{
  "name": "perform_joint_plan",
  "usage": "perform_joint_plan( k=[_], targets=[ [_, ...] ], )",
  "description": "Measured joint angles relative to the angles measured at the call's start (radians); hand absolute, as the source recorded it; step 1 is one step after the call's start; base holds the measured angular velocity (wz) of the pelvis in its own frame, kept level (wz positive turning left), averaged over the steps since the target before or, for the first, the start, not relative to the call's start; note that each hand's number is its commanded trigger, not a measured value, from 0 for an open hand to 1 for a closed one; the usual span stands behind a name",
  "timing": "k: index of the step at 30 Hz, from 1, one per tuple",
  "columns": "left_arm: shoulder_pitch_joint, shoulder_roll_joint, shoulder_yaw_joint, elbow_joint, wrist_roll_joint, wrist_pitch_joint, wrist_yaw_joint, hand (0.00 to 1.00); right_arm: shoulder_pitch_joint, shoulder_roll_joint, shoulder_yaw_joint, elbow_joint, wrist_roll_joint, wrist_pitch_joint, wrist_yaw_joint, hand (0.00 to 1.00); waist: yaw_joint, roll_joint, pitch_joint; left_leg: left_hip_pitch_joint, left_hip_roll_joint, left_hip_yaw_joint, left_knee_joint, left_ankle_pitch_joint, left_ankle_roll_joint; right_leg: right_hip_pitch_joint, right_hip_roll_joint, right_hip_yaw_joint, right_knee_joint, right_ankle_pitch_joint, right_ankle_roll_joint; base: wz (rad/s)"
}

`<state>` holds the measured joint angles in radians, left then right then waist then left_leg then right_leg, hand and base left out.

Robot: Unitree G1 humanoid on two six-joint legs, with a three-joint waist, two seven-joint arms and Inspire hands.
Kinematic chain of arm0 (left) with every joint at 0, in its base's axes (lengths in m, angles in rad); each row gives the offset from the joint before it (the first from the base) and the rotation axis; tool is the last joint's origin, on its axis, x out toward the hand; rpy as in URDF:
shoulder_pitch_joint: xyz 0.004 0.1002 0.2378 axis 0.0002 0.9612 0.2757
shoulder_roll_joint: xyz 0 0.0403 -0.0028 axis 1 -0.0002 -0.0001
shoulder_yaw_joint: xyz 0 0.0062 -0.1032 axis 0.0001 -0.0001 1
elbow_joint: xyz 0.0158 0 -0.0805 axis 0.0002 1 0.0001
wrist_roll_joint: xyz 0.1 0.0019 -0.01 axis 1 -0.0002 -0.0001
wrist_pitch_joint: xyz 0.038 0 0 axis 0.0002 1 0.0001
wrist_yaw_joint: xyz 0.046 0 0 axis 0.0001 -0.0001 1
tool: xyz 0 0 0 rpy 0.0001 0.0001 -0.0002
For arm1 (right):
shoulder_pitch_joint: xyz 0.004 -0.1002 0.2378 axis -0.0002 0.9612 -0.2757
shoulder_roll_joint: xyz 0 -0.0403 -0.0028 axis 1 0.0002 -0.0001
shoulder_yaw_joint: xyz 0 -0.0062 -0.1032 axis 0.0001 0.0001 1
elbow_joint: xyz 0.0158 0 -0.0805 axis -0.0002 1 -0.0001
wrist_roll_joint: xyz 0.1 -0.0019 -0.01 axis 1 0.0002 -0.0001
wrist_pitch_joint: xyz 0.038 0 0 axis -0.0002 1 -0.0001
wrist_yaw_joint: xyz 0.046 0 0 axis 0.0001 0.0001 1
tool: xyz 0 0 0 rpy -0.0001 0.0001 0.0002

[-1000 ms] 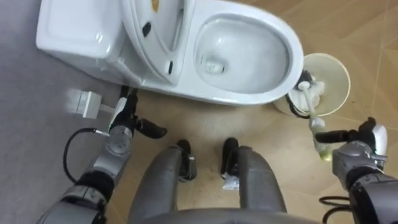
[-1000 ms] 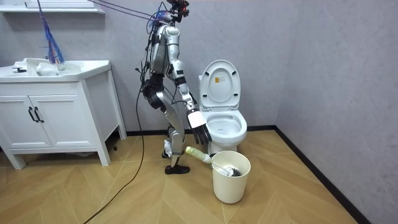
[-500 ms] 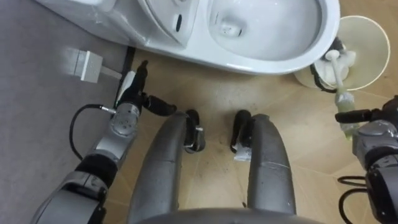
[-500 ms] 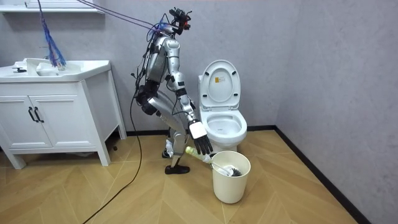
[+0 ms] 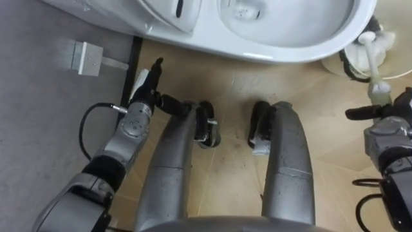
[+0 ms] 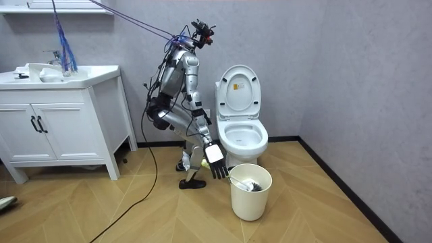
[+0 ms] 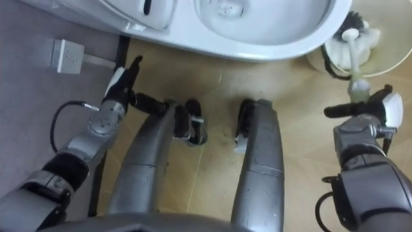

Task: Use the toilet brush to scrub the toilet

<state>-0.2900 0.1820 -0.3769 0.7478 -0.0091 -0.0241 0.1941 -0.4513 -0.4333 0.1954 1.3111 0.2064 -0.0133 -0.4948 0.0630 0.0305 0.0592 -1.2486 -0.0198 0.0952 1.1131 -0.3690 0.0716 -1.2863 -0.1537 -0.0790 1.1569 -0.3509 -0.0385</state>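
**Grey-walled bathroom, wood floor: robot bent low beside the toilet, right hand at the brush handle**

Herringbone wood floor runs under a white vanity cabinet at the room view's left and a white toilet against the grey back wall, its lid standing up. The robot stands between the two, close to the toilet, with its knees bent and its trunk tipped forward.

Its right hand hangs low, just outside the rim of a cream bucket that sits on the floor in front of the toilet. The toilet brush stands in that bucket, dark bristles down beside some crumpled white stuff, with its white stem leaning out toward the hand. Its pale green grip lies right at the hand's fingers. In the room view those fingers are straight and spread, pointing down at the bucket. In the eye views one dark finger sticks out sideways just under the grip. Whether it touches the grip cannot be told.

The left hand is held out low on the other side, fingers straight and the thumb apart, holding nothing. Beyond its fingertips is the toilet's base, and just to its outer side a small white box sits on the grey surface.
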Motion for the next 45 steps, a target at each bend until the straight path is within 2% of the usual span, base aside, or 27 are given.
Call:
perform_joint_plan(
  k=[7, 9, 10, 13, 16, 22, 31, 37, 40, 45],
  targets=[
    [-0.002, 0.025, 0.002, -0.01, 0.0, -0.007, 0.022, 0.0, -0.02, -0.021, 0.0, -0.001, -0.015, -0.012, -0.008, 0.0, 0.0, 0.003, 0.0001, -0.038, 0.007, 0.008, 0.034, -0.011, 0.0, -0.047, -0.004, 0.007, 0.039, -0.011, -0.011, -0.02],
    [0.003, 0.028, 0.001, -0.02, 0.0, -0.01, 0.022, 0.0, -0.021, -0.029, 0.001, -0.001, -0.015, -0.016, -0.008, 0.56, 0.002, 0.004, 0.0001, -0.041, 0.006, 0.008, 0.037, -0.012, -0.001, -0.051, -0.003, 0.008, 0.043, -0.013, -0.012, 0.0],
    [0.005, 0.028, 0.0, -0.021, 0.0, -0.01, 0.024, 0.0, -0.02, -0.032, 0.003, 0.0, -0.015, -0.017, -0.008, 1.0, 0.003, 0.005, -0.0002, -0.041, 0.006, 0.008, 0.037, -0.013, -0.002, -0.051, -0.003, 0.008, 0.044, -0.013, -0.012, 0.0],
    [0.009, 0.029, -0.003, -0.021, -0.005, -0.01, 0.039, 0.0, -0.019, -0.042, 0.029, -0.001, -0.014, -0.018, -0.008, 1.0, 0.004, 0.007, -0.0001, -0.043, 0.006, 0.009, 0.037, -0.013, -0.003, -0.054, 0.0, 0.009, 0.045, -0.013, -0.012, 0.0],
    [0.008, 0.041, -0.023, -0.027, -0.064, -0.007, 0.041, 0.0, -0.019, -0.048, 0.059, -0.001, -0.006, -0.014, -0.007, 1.0, 0.004, 0.007, 0.0, -0.052, 0.004, 0.009, 0.041, -0.013, -0.003, -0.064, 0.0, 0.012, 0.053, -0.015, -0.012, 0.02],
    [0.012, 0.045, -0.03, -0.039, -0.102, -0.003, 0.037, 0.0, -0.02, -0.051, 0.077, 0.0, 0.006, -0.007, -0.004, 1.0, 0.002, 0.007, 0.0001, -0.056, -0.009, 0.012, 0.045, -0.014, -0.005, -0.075, -0.002, 0.022, 0.07, -0.023, -0.011, 0.03],
    [0.03, 0.07, -0.033, -0.073, -0.105, -0.004, 0.035, 0.0, -0.003, -0.052, 0.08, 0.009, 0.023, -0.003, 0.042, 1.0, -0.004, 0.007, 0.0003, -0.059, -0.008, 0.007, 0.054, -0.019, -0.01, -0.076, -0.002, 0.021, 0.077, -0.03, -0.015, 0.01],
    [0.043, 0.076, -0.059, -0.076, -0.118, -0.005, 0.041, 0.0, 0.001, -0.051, 0.176, 0.009, 0.038, 0.015, 0.057, 1.0, 0.004, 0.007, 0.0001, -0.05, -0.006, 0.0, 0.061, -0.025, -0.013, -0.063, 0.007, 0.015, 0.074, -0.03, -0.015, -0.04],
    [0.058, 0.076, -0.075, -0.077, -0.118, -0.005, 0.038, 0.0, 0.008, -0.047, 0.193, 0.009, 0.042, 0.027, 0.073, 1.0, 0.017, 0.008, -0.0005, -0.027, 0.007, -0.009, 0.059, -0.03, -0.017, -0.03, 0.019, 0.001, 0.055, -0.028, -0.017, -0.09],
    [0.077, 0.075, -0.098, -0.078, -0.117, -0.006, 0.034, 0.0, 0.043, -0.037, 0.199, 0.012, 0.037, 0.027, 0.073, 1.0, 0.023, 0.008, -0.0004, 0.012, 0.007, -0.019, 0.039, -0.03, -0.02, 0.014, 0.017, -0.012, 0.033, -0.028, -0.021, 0.01]
  ],
)
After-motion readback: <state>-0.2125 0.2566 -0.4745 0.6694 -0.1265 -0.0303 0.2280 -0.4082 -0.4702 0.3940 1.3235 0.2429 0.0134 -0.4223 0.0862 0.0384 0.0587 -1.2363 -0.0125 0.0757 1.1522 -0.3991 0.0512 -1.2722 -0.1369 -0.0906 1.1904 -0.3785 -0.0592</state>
